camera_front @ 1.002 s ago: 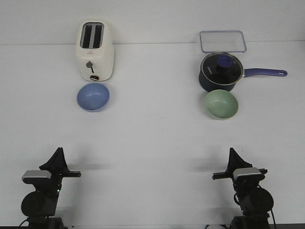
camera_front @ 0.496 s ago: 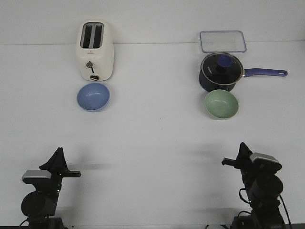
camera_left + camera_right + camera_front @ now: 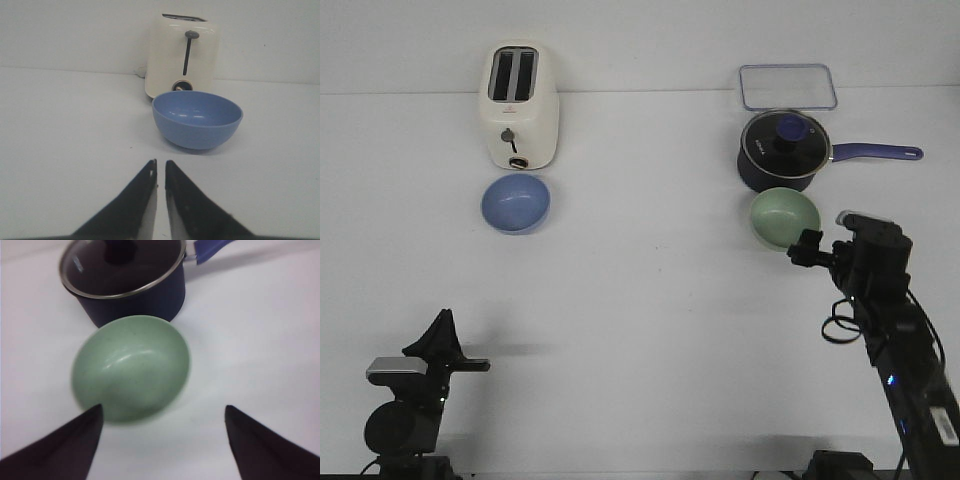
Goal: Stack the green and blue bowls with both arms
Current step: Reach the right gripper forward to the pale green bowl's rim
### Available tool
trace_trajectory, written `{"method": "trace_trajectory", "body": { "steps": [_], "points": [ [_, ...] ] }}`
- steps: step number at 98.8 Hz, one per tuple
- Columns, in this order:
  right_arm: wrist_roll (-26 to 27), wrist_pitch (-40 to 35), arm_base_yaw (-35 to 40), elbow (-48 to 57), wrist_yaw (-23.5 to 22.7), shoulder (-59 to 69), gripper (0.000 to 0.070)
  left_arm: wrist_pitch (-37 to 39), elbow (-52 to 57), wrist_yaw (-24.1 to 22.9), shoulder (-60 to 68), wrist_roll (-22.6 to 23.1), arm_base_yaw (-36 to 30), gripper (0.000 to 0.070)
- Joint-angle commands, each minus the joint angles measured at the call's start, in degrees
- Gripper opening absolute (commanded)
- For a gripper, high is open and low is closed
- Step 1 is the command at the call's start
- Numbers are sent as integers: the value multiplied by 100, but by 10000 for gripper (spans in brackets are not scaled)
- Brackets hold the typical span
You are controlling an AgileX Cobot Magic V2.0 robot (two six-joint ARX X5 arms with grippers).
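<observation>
The periwinkle blue bowl (image 3: pixel 516 203) sits upright just in front of the toaster, and it also shows in the left wrist view (image 3: pixel 197 119). The sage green bowl (image 3: pixel 785 217) sits upright in front of the saucepan, and it fills the right wrist view (image 3: pixel 131 367). My left gripper (image 3: pixel 444 322) rests low at the near left, shut and empty (image 3: pixel 160 162), well short of the blue bowl. My right gripper (image 3: pixel 807 246) hovers at the green bowl's near right rim, jaws wide open and empty (image 3: pixel 162 410). One fingertip (image 3: pixel 95 412) is at the bowl's near edge.
A cream toaster (image 3: pixel 520 105) stands behind the blue bowl. A dark navy saucepan with a glass lid (image 3: pixel 783 150) stands right behind the green bowl, its handle pointing right. A clear rectangular container (image 3: pixel 788 87) lies behind the saucepan.
My right arm has lifted from its low rest and reached forward to the green bowl, with its jaws open. The left arm and both bowls have not moved.
</observation>
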Motion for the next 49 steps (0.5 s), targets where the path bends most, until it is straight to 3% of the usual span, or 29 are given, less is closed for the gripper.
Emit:
{"method": "trace_trajectory", "body": {
  "steps": [1,37,41,49],
  "points": [
    [-125,35,-79,361,-85,634,538,70,-116,20,-11,4,9,15],
    [-275,-35,-280,1641,-140,2870,529,70,-116,20,-11,4,9,15],
    [-299,-33,-284,1709,-208,3021,492,70,-116,17,-11,4,9,15],
    [-308,-44,-284,1786,-326,3233,332,70,-116,20,-11,4,9,15]
  ]
}}
